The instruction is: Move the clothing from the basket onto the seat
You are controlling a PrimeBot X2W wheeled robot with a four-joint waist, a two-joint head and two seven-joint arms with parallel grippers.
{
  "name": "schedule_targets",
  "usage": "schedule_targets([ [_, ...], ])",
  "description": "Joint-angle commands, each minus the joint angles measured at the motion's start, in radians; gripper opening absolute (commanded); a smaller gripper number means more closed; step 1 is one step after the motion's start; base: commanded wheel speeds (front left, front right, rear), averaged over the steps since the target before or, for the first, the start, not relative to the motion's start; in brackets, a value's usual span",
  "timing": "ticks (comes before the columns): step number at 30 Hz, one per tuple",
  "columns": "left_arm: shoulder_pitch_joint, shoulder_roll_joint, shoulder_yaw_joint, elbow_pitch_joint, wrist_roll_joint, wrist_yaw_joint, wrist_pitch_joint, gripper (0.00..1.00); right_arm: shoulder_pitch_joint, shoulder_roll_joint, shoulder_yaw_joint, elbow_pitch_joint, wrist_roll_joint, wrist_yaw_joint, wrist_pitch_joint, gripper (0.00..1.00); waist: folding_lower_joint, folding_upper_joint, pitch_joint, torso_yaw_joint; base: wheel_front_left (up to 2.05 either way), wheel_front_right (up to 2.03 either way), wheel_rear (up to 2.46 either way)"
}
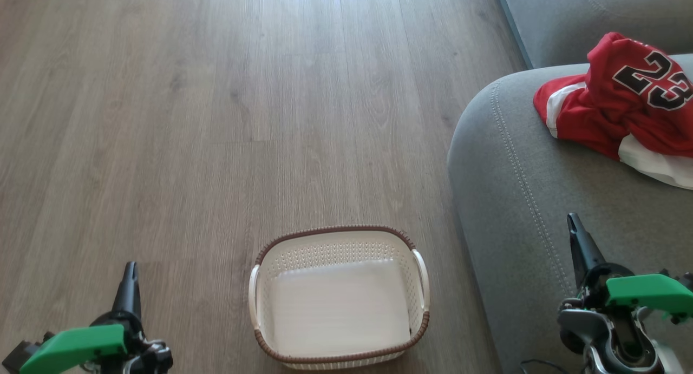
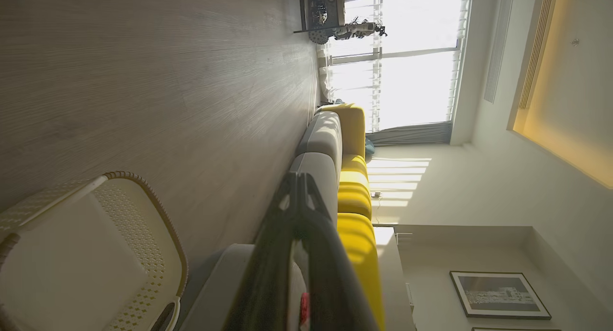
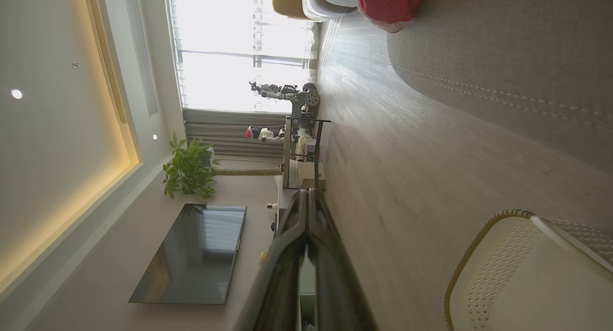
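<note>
The red clothing (image 1: 622, 100), a jersey with a black 23 and white trim, lies bunched on the grey seat (image 1: 509, 163) at the right; its red edge (image 3: 390, 3) also hangs at the top of the right wrist view. The cream basket (image 1: 339, 243) with a brown rim stands on the floor at the bottom centre, nothing inside it; it also appears in the wrist views (image 2: 143, 225) (image 3: 503, 264). My left gripper (image 1: 130, 271) is shut at the lower left, left of the basket. My right gripper (image 1: 574, 222) is shut over the seat's front edge, well below the clothing.
Wood floor (image 1: 216, 119) stretches wide ahead and to the left. The sofa runs on with yellow cushions (image 2: 352, 192) toward a bright window. A shelf with another robot (image 3: 299, 130), a plant (image 3: 189, 170) and a dark screen (image 3: 191, 254) stand across the room.
</note>
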State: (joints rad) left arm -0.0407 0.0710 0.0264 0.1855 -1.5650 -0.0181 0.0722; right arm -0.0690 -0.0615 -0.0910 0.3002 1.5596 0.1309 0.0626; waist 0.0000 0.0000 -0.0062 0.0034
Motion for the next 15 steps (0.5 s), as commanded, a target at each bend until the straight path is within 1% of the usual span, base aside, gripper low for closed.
schedule_targets([
  [1, -0.054, 0.002, 0.052, -0.031, -0.026, -0.013, 0.013, 0.0, -0.054, -0.018, 0.015, -0.039, 0.036, 0.0, 0.013, 0.0, 0.0, 0.0, 0.001, -0.001, 0.0, 0.0, 0.0],
  [5, -0.06, -0.006, 0.071, -0.032, -0.06, -0.027, 0.024, 0.0, -0.061, -0.02, 0.015, -0.039, 0.083, 0.0, 0.021, 0.0, 0.0, 0.0, 0.003, -0.004, 0.0, 0.0, 0.0],
  [15, -0.06, -0.007, 0.072, -0.032, -0.059, -0.027, 0.025, 0.0, -0.06, -0.026, 0.022, -0.04, 0.089, 0.0, 0.015, 0.0, 0.0, 0.0, 0.003, -0.004, 0.0, 0.0, 0.0],
])
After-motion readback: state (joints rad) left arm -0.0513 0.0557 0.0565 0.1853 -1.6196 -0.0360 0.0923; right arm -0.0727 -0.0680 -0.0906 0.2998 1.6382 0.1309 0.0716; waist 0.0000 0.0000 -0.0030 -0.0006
